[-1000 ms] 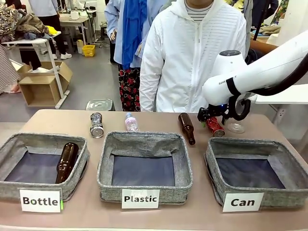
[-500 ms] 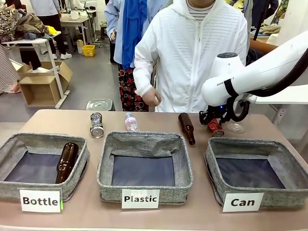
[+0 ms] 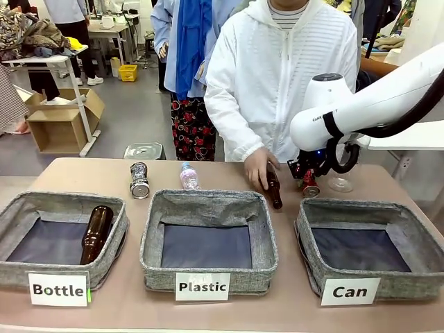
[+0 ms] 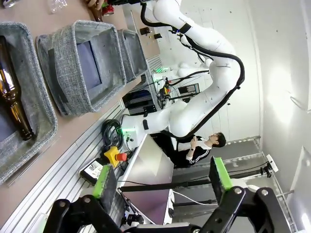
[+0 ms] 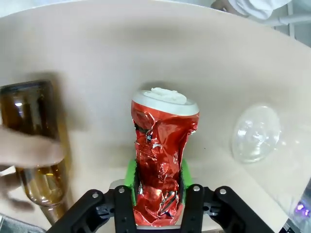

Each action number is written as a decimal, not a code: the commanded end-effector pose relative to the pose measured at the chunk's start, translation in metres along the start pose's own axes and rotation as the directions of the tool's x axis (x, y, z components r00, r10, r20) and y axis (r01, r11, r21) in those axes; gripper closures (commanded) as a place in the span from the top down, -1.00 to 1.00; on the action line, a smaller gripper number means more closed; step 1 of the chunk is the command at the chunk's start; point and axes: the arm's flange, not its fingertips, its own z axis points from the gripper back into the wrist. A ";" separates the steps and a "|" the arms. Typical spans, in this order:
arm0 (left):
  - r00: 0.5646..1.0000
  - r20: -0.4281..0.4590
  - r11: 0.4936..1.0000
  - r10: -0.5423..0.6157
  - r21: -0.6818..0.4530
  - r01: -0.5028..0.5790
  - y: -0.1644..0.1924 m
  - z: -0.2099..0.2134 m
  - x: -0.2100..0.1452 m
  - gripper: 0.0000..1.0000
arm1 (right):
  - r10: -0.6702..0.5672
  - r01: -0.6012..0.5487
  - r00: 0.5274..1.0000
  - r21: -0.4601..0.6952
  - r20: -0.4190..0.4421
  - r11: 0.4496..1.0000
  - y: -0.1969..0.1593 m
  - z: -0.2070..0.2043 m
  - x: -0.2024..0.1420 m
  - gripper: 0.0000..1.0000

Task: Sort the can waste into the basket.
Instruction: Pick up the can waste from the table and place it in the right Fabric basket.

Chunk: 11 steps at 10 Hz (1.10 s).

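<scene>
My right gripper (image 3: 309,177) is shut on the crushed red can (image 3: 309,186) at the table's far right, just behind the grey basket labelled "Can" (image 3: 416,281), whose dark blue floor is bare. In the right wrist view the red can (image 5: 163,155) stands between the green pads (image 5: 130,174), low over the tabletop. The silver can (image 3: 139,180) lies left of centre, behind the gap between the "Bottle" and "Plastic" baskets. My left gripper (image 4: 163,179) is open and holds nothing, off to the side of the table.
A person's hand (image 3: 259,166) rests on a brown glass bottle (image 3: 272,187) just left of my right gripper. A small plastic bottle (image 3: 189,176) and a clear cup (image 3: 340,183) lie at the back. The "Bottle" basket (image 3: 41,274) holds a brown bottle; the "Plastic" basket (image 3: 263,267) sits mid-table.
The person's hand has come down onto the brown bottle beside my right gripper. The right gripper and red can have barely moved.
</scene>
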 end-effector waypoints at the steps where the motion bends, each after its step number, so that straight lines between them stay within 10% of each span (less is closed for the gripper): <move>1: 1.000 -0.007 1.000 -0.007 -0.003 0.007 0.000 0.000 -0.003 1.00 | 0.034 -0.034 0.998 -0.011 0.048 0.999 -0.004 0.047 -0.022 -1.00; 4: 1.000 -0.007 1.000 -0.007 -0.003 0.007 0.000 0.000 -0.003 1.00 | 0.212 -0.226 0.959 0.058 0.188 0.972 -0.069 0.214 -0.144 -1.00; 6: 1.000 -0.007 1.000 -0.007 -0.003 0.007 0.000 0.000 -0.003 1.00 | 0.162 -0.184 0.981 0.258 0.104 0.949 -0.159 0.265 -0.215 -1.00; 9: 1.000 -0.007 1.000 -0.007 -0.003 0.007 0.000 0.000 -0.003 1.00 | 0.462 -0.404 0.885 0.590 0.058 0.699 -0.290 0.221 -0.270 -1.00; 11: 1.000 -0.007 1.000 -0.007 -0.003 0.007 0.000 0.000 -0.003 1.00 | 0.480 -0.496 0.839 0.721 0.256 0.483 -0.348 0.192 -0.296 -1.00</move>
